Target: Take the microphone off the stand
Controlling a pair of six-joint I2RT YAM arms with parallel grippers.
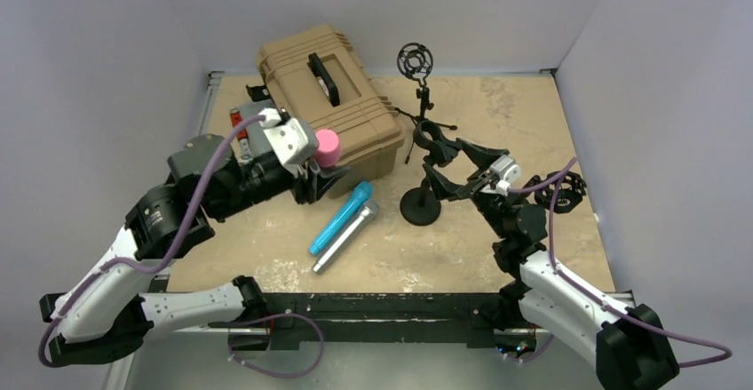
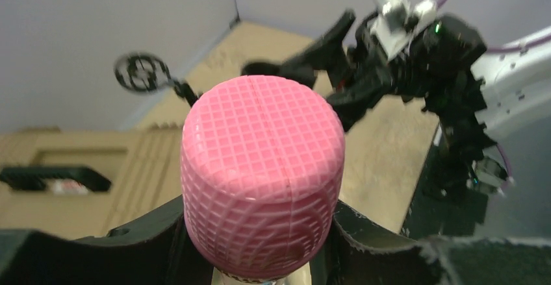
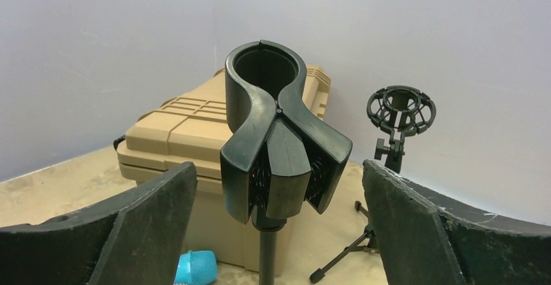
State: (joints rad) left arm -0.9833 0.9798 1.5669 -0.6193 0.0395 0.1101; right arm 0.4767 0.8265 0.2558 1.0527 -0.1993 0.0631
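Note:
The microphone (image 1: 328, 147) has a pink grille head and is clear of the stand, up in front of the tan case. My left gripper (image 1: 315, 172) is shut on it, just below the head. In the left wrist view the pink head (image 2: 263, 168) fills the middle, with my left gripper (image 2: 260, 233) closed on both sides of it. The black stand (image 1: 420, 206) has a round base and an empty clip (image 1: 430, 135). My right gripper (image 1: 448, 170) is open. In the right wrist view it (image 3: 279, 220) straddles the clip (image 3: 279, 148) without touching.
A tan hard case (image 1: 328, 97) sits at the back left. A blue microphone (image 1: 341, 218) and a silver one (image 1: 346, 236) lie on the table beside the stand's base. A small tripod with a shock mount (image 1: 415, 59) stands behind; another shock mount (image 1: 568, 190) is at the right.

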